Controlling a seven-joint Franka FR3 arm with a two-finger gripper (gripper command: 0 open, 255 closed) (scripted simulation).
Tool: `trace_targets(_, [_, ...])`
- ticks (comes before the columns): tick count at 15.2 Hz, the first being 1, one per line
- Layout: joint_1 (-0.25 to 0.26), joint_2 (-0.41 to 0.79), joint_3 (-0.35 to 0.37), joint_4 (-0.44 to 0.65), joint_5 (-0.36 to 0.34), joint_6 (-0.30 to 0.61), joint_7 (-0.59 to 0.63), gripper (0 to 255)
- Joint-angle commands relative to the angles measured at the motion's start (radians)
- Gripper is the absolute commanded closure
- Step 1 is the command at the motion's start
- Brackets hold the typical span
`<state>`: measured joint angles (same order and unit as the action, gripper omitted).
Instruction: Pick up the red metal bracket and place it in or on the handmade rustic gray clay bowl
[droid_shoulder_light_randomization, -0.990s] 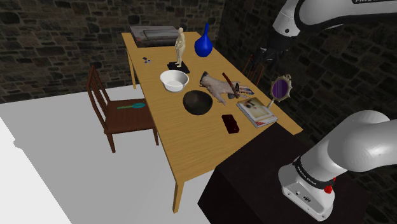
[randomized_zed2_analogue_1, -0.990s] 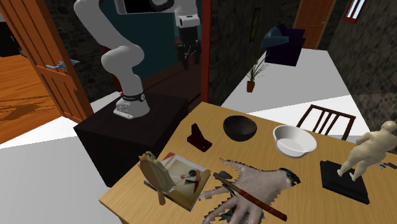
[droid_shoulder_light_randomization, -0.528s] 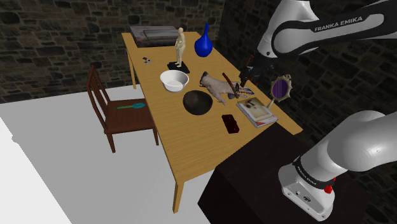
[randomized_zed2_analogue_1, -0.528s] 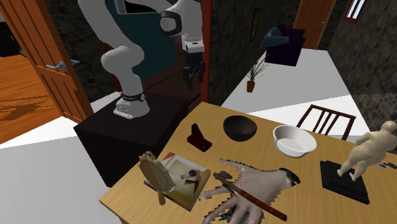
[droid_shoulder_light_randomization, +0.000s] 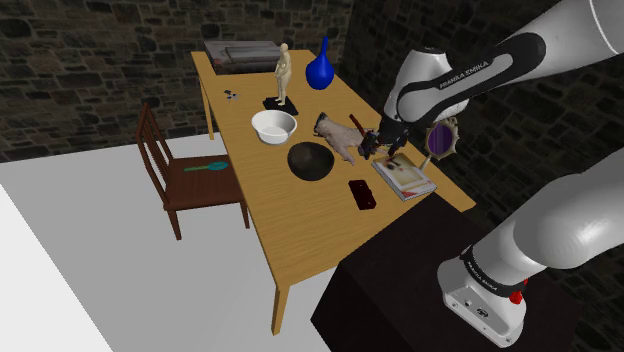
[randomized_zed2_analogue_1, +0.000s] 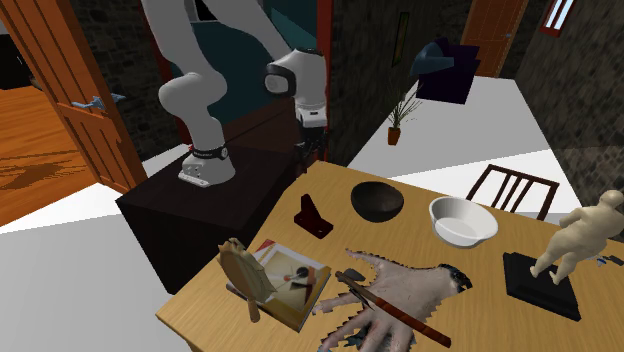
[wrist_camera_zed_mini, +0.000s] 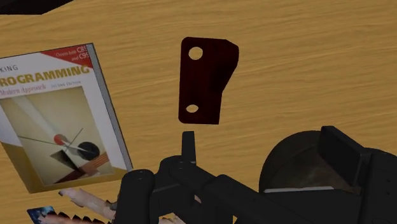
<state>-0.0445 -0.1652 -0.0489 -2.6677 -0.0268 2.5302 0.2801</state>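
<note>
Approach step. Gripper (droid_shoulder_light_randomization: 372, 147) spread, empty, hovering near bowl (droid_shoulder_light_randomization: 310, 160). Red bracket (wrist_camera_zed_mini: 207, 79) sits on table (droid_shoulder_light_randomization: 300, 240) just beside bowl, untouched. Next: drop over bracket, straddle with 2 fingers, pinch.

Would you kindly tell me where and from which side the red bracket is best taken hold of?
Probably the upright flange, from above: the dark red bracket rests with one plate flat on the table, which leaves little to pinch, while its thin flange stands up with two flat faces to close on.
</note>
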Motion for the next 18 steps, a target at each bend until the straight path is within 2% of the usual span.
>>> trace_targets(1, [0.000,0.070,0.001,0.000,0.005,0.064,0.012,0])
trace_targets(10, [-0.014,0.463,0.008,0.089,0.064,0.327,0.016,0])
trace_targets(18, [-0.028,0.607,0.024,0.127,0.078,0.432,0.006,0])
